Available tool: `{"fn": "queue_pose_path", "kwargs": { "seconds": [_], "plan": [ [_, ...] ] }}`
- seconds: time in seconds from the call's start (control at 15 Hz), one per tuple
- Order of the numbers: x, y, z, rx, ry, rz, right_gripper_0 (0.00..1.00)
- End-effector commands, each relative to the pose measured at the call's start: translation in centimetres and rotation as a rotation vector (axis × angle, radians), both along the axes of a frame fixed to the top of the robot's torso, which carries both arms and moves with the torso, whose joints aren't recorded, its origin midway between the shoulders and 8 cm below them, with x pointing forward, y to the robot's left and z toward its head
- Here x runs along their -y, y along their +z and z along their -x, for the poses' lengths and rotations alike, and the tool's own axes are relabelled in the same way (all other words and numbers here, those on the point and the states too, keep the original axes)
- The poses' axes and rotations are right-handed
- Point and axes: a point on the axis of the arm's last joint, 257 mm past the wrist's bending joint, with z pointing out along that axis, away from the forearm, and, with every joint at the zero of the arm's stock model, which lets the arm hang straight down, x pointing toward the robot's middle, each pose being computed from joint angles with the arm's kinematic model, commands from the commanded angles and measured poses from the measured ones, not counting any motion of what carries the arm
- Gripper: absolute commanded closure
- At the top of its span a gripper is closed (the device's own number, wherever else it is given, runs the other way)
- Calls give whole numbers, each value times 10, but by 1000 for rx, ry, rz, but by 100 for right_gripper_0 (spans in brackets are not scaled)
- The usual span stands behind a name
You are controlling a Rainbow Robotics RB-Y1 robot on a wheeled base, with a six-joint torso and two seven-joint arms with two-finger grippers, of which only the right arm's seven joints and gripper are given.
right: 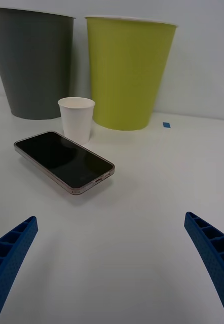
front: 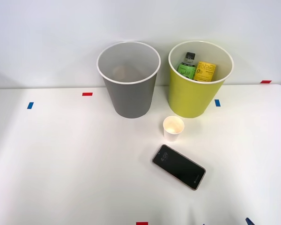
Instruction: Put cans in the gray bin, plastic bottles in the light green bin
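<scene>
Green-labelled plastic bottle (front: 187, 67) and a yellow container (front: 205, 71) lie inside the light green bin (front: 183, 101) near the table's (front: 61, 164) far edge; the gray bin (front: 129, 98) beside it looks empty. The right gripper (right: 112, 263), fingers spread and empty, hovers over the near edge; sorting appears complete.

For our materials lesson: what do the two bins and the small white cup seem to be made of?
The gray bin and light green bin look like matte molded plastic: smooth, even tapered walls, white rims. The white cup seems to be paper: thin wall, rolled lip, dull finish.

table (front: 61, 164): white | on it: gray bin (front: 129, 96), light green bin (front: 191, 96), paper cup (front: 173, 128), phone (front: 179, 166), tape marks (front: 87, 94)
</scene>
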Motion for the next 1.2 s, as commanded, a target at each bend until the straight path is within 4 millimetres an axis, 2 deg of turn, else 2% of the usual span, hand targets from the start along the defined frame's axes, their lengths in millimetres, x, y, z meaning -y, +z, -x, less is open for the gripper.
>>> {"fn": "queue_pose_path", "kwargs": {
  "seconds": [0.07,1.2],
  "plan": [
    [-1,-1,2,-5,1,-4,0],
    [-1,-1,2,-5,1,-4,0]
  ]
}}
